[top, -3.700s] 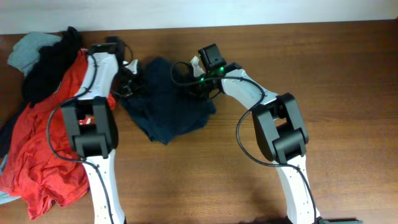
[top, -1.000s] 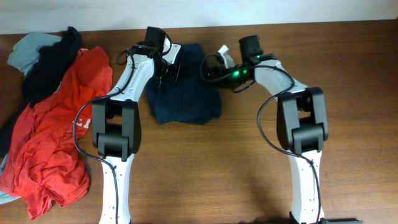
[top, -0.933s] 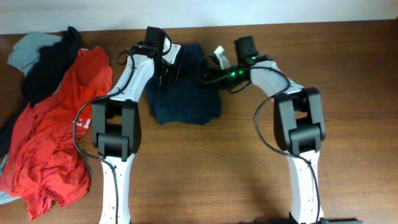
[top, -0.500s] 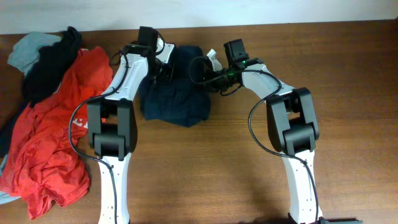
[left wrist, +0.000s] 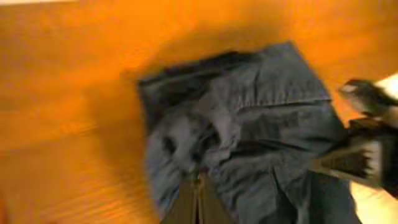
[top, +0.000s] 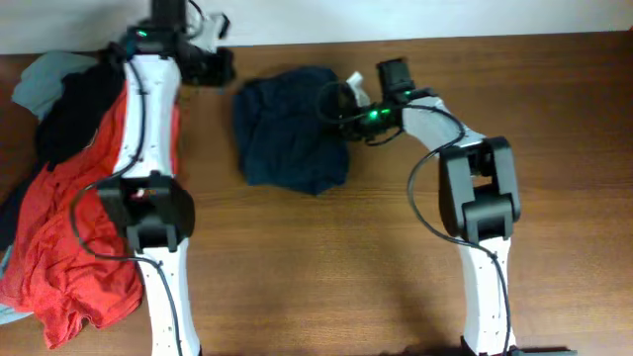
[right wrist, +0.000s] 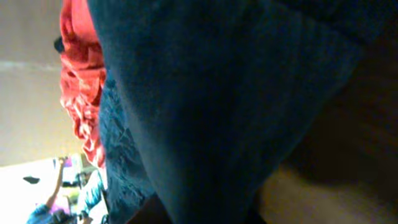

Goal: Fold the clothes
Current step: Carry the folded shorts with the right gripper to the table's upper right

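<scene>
the navy garment lies in a loose, wrinkled heap on the tabletop, a little toward 12 o'clock from the middle and near the far edge. it is roughly squarish, with creases and a seam line showing in the left wrist view.

the left claw is out at 10 o'clock from the garment, over bare wood near the far edge and clear of the cloth. in its own camera (blurred) the two fingers sit pressed together at 6 o'clock of the frame with no fabric between them, so i read it as clenched on nothing.

the right claw is at the garment's 2 o'clock edge, touching the cloth. its wrist view is filled by dark blue fabric very close to the lens and the fingers are not visible. it is gripping the cloth.

at 9 o'clock on the tabletop there is a pile well apart from the garment: a red shirt, with a black garment and a grey-green piece at its far end.
</scene>
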You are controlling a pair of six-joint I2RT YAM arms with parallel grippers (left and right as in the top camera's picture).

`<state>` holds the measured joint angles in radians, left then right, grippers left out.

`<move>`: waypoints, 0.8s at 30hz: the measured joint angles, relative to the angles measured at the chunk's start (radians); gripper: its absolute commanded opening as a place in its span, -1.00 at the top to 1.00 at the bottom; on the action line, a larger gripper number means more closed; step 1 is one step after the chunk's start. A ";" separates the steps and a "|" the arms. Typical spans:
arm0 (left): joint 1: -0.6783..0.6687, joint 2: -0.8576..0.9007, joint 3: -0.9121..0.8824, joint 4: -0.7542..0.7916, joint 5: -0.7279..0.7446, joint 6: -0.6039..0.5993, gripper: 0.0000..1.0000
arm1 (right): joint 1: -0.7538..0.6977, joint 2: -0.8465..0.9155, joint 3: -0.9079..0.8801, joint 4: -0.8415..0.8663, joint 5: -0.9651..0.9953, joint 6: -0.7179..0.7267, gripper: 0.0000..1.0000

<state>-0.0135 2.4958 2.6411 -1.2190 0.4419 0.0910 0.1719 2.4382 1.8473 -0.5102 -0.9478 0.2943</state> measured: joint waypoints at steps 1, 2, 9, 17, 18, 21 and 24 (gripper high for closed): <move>0.003 0.000 0.019 -0.006 0.005 0.000 0.99 | -0.010 -0.004 0.000 -0.003 0.003 0.005 0.92; 0.007 0.000 0.059 -0.027 0.014 0.000 0.99 | -0.030 -0.015 0.000 -0.014 0.018 0.017 0.92; -0.006 0.000 0.196 -0.098 0.042 0.000 0.99 | -0.185 -0.136 0.000 -0.110 0.185 0.065 0.92; -0.044 0.000 0.204 -0.117 0.049 -0.001 0.99 | -0.404 -0.251 0.000 -0.153 0.308 0.074 0.92; -0.050 0.000 0.204 -0.117 0.049 -0.001 0.99 | -0.433 -0.253 0.000 -0.163 0.313 0.074 0.92; -0.076 0.000 0.204 -0.124 0.049 -0.001 0.99 | -0.531 -0.253 0.000 -0.198 0.328 0.075 0.92; -0.111 0.000 0.204 -0.124 0.049 0.000 0.99 | -0.612 -0.253 0.000 -0.201 0.334 0.076 0.92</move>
<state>-0.1242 2.4958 2.8456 -1.3434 0.4908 0.0906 -0.4397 2.1849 1.8473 -0.7109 -0.6140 0.3698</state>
